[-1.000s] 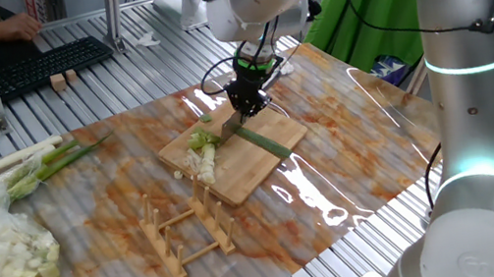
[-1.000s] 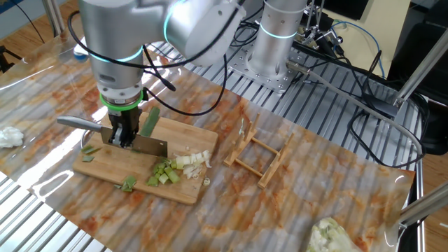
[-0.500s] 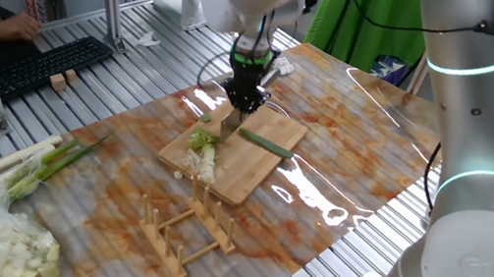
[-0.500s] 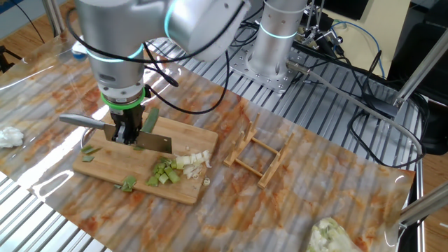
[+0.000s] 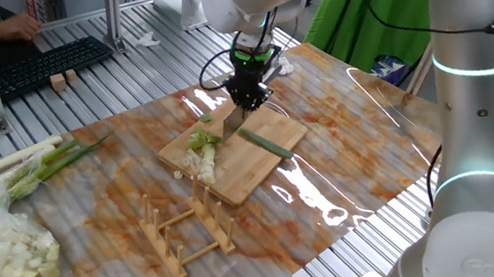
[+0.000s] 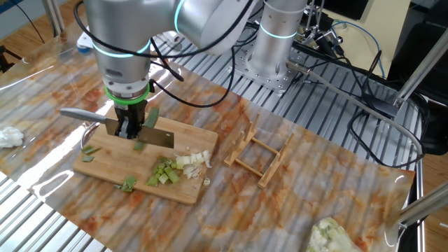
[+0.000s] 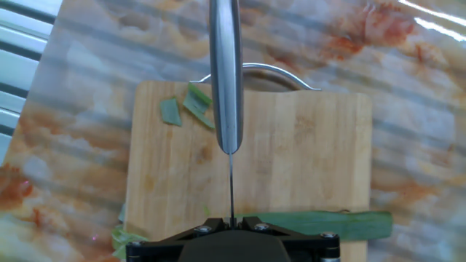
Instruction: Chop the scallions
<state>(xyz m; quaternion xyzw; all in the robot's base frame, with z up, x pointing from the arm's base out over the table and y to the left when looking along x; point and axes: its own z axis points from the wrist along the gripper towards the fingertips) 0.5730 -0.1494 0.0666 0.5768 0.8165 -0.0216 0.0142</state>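
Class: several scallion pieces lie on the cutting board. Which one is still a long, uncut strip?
The flat green leaf lying just beside the knife held in the gripper. It is one long strip, while the others are short chopped bits heaped at the board's other end.

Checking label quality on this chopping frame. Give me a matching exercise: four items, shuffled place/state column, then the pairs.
Items:
1. knife
2. chopped scallion pieces
3. long green leaf
4. wooden rack

States:
A. off the cutting board, on the tabletop
B. held in the gripper
C. piled at one end of the board
D. lying uncut across the board

Pairs: 1-B, 2-C, 3-D, 4-A
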